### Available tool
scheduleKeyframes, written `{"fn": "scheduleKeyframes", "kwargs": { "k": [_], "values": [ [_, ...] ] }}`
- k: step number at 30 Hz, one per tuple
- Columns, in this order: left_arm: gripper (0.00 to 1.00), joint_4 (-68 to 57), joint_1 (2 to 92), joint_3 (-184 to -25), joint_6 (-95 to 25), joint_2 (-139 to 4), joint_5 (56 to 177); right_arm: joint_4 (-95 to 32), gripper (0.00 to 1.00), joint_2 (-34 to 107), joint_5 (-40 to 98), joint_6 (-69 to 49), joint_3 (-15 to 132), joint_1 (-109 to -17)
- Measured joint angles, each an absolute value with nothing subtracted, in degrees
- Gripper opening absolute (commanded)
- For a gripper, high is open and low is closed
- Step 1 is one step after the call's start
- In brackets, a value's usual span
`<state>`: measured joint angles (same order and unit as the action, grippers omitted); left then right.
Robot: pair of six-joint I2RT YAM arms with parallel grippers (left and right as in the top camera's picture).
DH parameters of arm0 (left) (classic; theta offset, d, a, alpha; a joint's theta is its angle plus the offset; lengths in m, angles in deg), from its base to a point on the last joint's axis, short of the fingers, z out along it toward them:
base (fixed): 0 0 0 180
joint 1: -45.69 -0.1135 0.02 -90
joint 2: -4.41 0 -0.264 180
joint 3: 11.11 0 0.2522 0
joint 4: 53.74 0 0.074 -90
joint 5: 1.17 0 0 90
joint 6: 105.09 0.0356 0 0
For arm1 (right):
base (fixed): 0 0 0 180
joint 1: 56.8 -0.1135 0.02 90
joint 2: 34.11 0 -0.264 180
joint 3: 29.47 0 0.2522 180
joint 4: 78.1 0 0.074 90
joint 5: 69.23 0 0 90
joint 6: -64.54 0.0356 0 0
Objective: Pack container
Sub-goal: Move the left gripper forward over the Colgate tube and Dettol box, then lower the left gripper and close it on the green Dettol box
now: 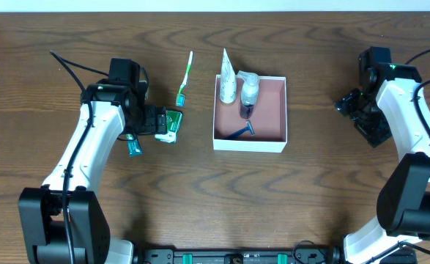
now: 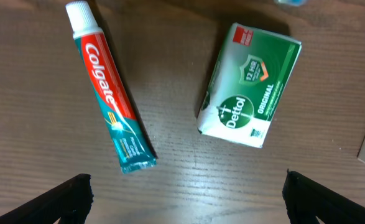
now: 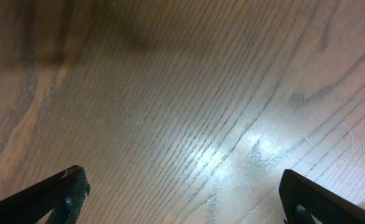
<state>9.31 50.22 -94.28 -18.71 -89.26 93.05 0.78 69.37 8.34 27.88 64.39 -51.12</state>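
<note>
The left fingers (image 2: 64, 199) are hanging spread wide, empty, with the toothpaste (image 2: 110, 93) and soap packet (image 2: 249, 87) just ahead. The right fingers (image 3: 51, 199) are gaping over bare bench (image 3: 201, 112). The container (image 1: 269, 110) is sitting between both pairs, about midway.

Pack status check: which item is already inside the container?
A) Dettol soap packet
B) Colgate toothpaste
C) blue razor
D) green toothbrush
C: the blue razor lies on the reddish floor of the container, while the Dettol soap packet, Colgate toothpaste and green toothbrush all lie outside its walls.
</note>
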Motion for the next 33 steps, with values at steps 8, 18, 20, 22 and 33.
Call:
{"fn": "scheduleKeyframes", "kwargs": {
  "k": [8, 18, 20, 22, 33],
  "values": [
    [0.98, 7.94, 52.19, -94.28, -17.7, -89.28, 92.86, 0.78, 0.99, 69.37, 8.34, 27.88, 64.39, -51.12],
    [0.98, 4.88, 53.41, -94.15, -17.59, -89.3, 92.88, 0.78, 0.99, 69.39, 8.34, 27.88, 64.39, -51.12],
    [0.98, 4.68, 53.41, -94.12, -17.57, -89.56, 92.88, 0.78, 0.99, 69.39, 8.34, 27.88, 64.39, -51.12],
    [0.98, 4.42, 53.41, -94.1, -17.57, -90.22, 92.88, 0.78, 0.99, 69.39, 8.34, 27.88, 64.39, -51.12],
    [0.98, 2.1, 53.41, -94.08, -17.59, -101.04, 92.88, 0.78, 0.99, 69.39, 8.34, 27.88, 64.39, -51.12]
  ]
}}
